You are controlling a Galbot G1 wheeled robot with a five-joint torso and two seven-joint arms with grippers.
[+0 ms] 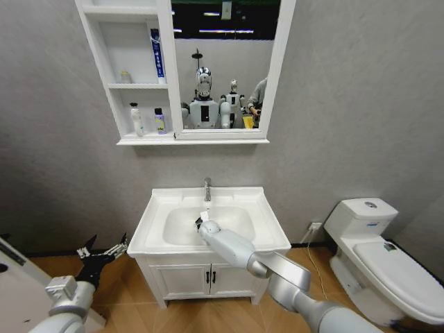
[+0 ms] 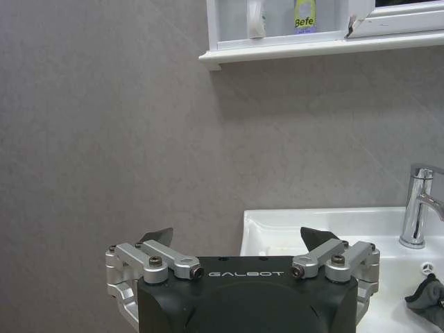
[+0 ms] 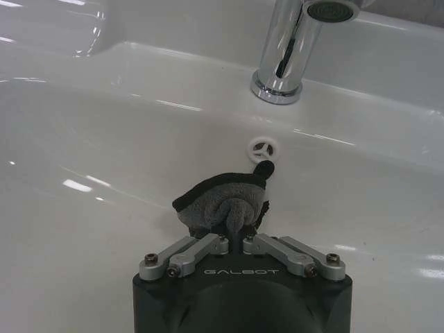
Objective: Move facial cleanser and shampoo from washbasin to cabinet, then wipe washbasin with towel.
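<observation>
Washbasin [image 1: 267, 232] sits at centre of the head view, cabinet [image 1: 95, 52] at upper left with bottles on its shelves. Right gripper [image 1: 201, 222] reaches into the bowl below the tap [image 1: 207, 189]. Left gripper [image 1: 104, 253] hangs at lower left, beside the basin.

Left wrist view: left gripper [image 2: 237, 239] at the bottom, fingers spread, nothing between them.

Right wrist view: right gripper [image 3: 236, 229] at lower centre, fingers clamped on the towel [image 3: 218, 198], which is bunched against the bowl wall below the overflow hole [image 3: 262, 147].
</observation>
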